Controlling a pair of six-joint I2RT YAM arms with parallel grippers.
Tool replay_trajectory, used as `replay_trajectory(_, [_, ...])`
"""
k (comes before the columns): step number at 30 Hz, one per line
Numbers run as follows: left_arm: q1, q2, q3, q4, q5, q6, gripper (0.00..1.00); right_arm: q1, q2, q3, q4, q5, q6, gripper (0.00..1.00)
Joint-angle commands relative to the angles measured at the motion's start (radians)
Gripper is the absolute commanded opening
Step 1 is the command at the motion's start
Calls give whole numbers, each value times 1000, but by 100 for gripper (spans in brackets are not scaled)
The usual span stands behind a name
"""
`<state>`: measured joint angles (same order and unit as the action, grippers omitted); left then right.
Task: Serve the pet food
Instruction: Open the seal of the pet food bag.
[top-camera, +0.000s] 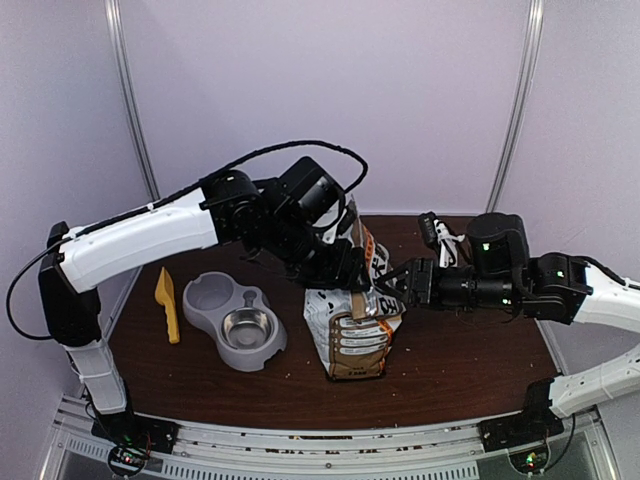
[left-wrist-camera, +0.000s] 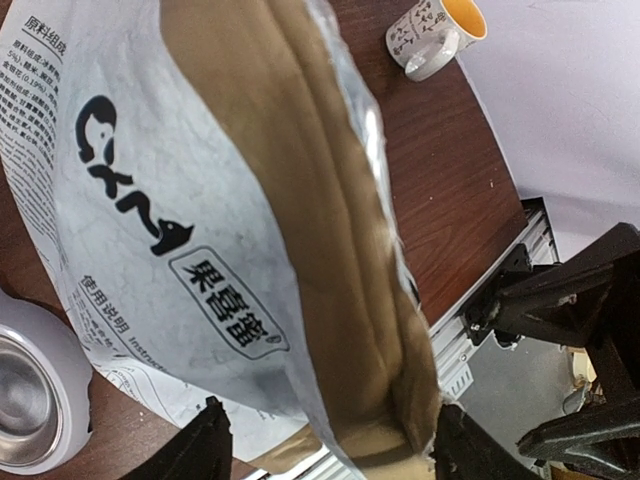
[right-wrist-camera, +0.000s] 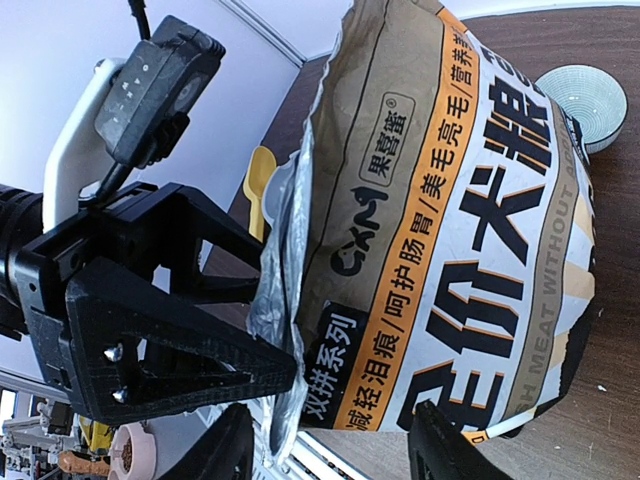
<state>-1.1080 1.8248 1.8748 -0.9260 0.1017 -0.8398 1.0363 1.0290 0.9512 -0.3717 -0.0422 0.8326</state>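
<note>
Left claw (left-wrist-camera: 330, 448): jaws wide, astride the folded top of the upright silver-white printed bag (top-camera: 352, 335); grip unclear.
Right claw (right-wrist-camera: 340, 450): jaws apart, astride the same bag; grip unclear.
Pet food: dark-brown kibble hidden in all views.

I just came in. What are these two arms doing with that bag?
Both arms are working at the top of the upright printed bag in the middle of the table. The left tool and the right tool are open, each with the bag's top edge between its fingers; no firm grip shows. The grey double dish beside the bag shows no pet food, and the yellow scoop lies on the dish's other side, untouched.
</note>
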Motion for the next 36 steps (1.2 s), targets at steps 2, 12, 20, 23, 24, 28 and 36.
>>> replay_trajectory(2, [4, -29, -16, -12, -14, -7, 70, -4, 10, 15, -3, 31, -18, 54])
replay_trajectory(12, [4, -62, -42, -47, -32, -7, 64, -4, 31, 28, 1, 25, -18, 55])
replay_trajectory(20, [4, -59, -52, -45, -18, -5, 45, -4, 45, 39, 2, 16, -18, 56])
replay_trajectory(23, [4, -59, -50, -45, -20, -4, 37, -4, 48, 46, 2, 16, -18, 56])
replay_trajectory(24, [4, -58, -50, -45, -21, -4, 34, -4, 50, 50, 3, 16, -18, 56])
replay_trajectory(28, [4, -56, -60, -30, -4, -4, 24, -3, 63, 67, 19, 2, -17, 53])
replay_trajectory(36, [4, -55, -72, -11, 7, -5, 8, -2, 135, 133, 32, -20, -19, 43])
